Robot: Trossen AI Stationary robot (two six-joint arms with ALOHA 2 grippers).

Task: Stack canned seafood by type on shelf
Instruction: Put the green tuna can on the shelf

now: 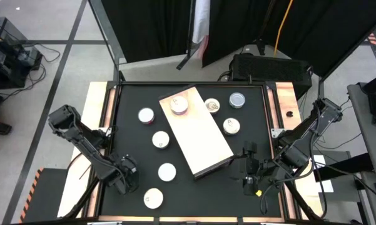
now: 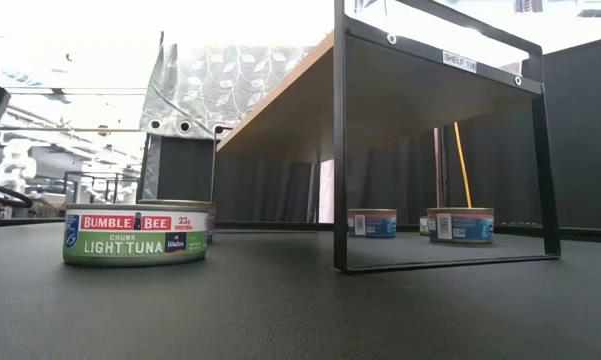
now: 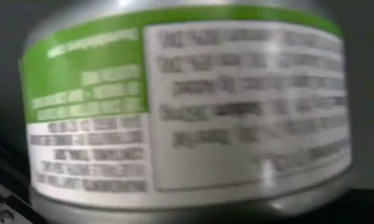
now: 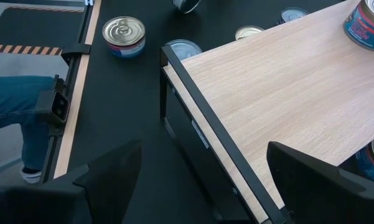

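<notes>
Judging the tuna tin (image 3: 187, 118) as rigid, dense and slick-walled, best pinched across its rim, the left gripper (image 1: 126, 177) is sitting spread wide around it while the right gripper (image 1: 251, 167) is waiting spread, empty, by the shelf (image 1: 195, 130).

In the left wrist view a green-labelled tin (image 3: 187, 112) fills the picture, its print blurred beyond reading and its top and base cut off. In the right wrist view two tins (image 4: 367, 22) are clipped at the 2 and 4 o'clock edges. In the high view the lid markings of the tins (image 1: 161, 139) cannot be made out.
</notes>
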